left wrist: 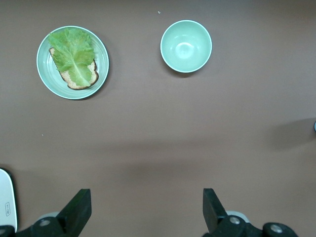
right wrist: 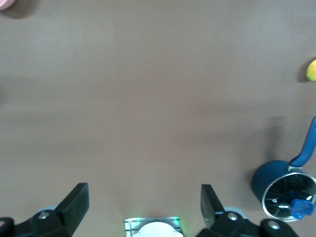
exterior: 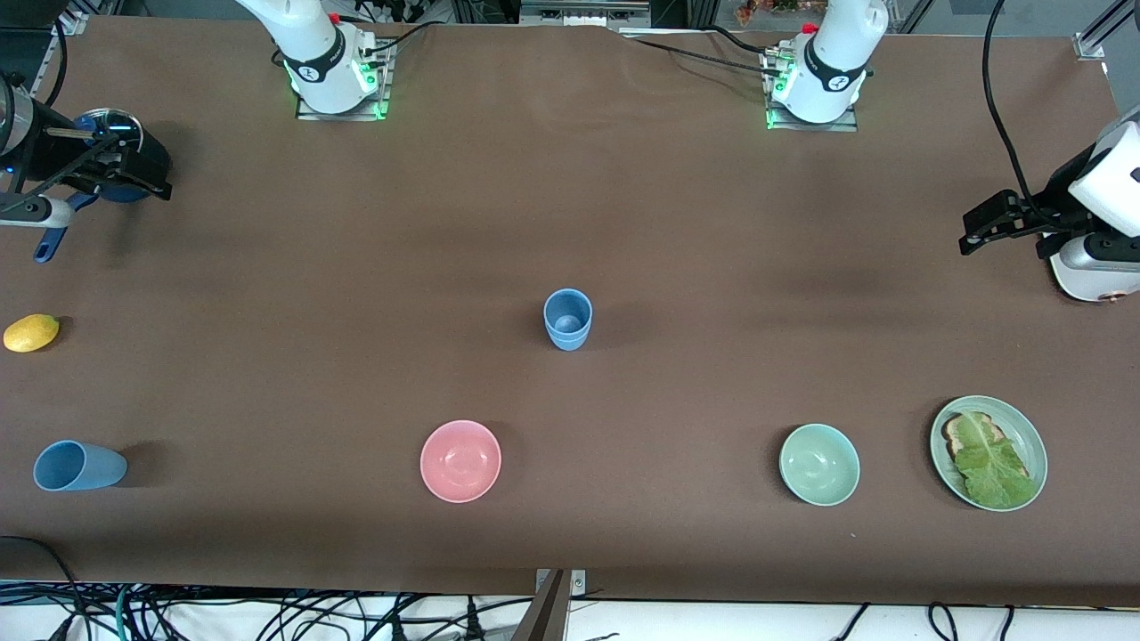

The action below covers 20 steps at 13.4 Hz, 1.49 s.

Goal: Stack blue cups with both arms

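Blue cups are seen apart, not stacked: an upright cup (exterior: 567,319) mid-surface, a tipped cup (exterior: 78,466) well nearer the camera toward the right arm's end. Both the left pincer (left wrist: 143,212) and right pincer (right wrist: 143,210) are held apart on nothing, each over its own end of the surface, far from the upright cup.

Tabletop (exterior: 570,205): brown, matt, cloth-like cover with faint creases near the bases. Upright cup (exterior: 567,319) and tipped cup (exterior: 78,466): blue, matt, smooth, plastic by the look. Pink bowl (exterior: 460,460) and green bowl (exterior: 819,464): smooth with a soft sheen (highlight at each bottom). Plate (exterior: 989,440): pale green, smooth, semi-gloss. Lettuce (exterior: 993,460): crinkled, veined. Pot (right wrist: 284,187): blue outside, shiny metal rim. Lemon (exterior: 31,332): yellow, dull skin. Left tool (left wrist: 145,210) and right tool (right wrist: 144,205): fingers matt black.
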### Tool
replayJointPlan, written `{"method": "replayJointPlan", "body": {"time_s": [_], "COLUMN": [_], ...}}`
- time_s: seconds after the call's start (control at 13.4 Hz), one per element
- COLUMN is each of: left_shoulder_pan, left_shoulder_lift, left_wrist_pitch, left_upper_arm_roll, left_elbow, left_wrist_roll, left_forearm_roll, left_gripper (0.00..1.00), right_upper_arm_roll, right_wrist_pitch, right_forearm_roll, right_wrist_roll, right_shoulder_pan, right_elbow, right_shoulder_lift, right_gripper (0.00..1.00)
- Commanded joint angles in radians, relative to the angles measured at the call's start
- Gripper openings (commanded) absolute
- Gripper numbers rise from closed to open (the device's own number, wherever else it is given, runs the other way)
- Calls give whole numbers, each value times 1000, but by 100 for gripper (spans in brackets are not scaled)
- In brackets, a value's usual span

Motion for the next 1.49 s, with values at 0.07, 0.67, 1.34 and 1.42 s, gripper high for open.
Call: {"method": "replayJointPlan", "body": {"time_s": [0.07,0.67,1.34,1.42], "left_shoulder_pan": [-12,-15,-18,-18], "left_shoulder_lift": [2,-6,-6,-6], "left_wrist_pitch": [-12,-22,-22,-23], "left_upper_arm_roll": [12,1,1,1], "left_elbow": [22,24,25,28], "left_wrist_roll": [-4,-17,-37,-35], "left_forearm_roll": [-10,-10,-10,-10], "left_gripper": [99,99,99,99], "right_upper_arm_roll": [6,5,5,5], "right_wrist_pitch": [-13,-13,-14,-14], "right_forearm_roll": [58,39,37,37], "right_wrist_roll": [43,41,40,41], "right_shoulder_pan": [-17,-16,-16,-16], "right_elbow": [34,69,61,61], "right_shoulder_lift": [8,42,43,43], "right_gripper": [100,100,100,100]}}
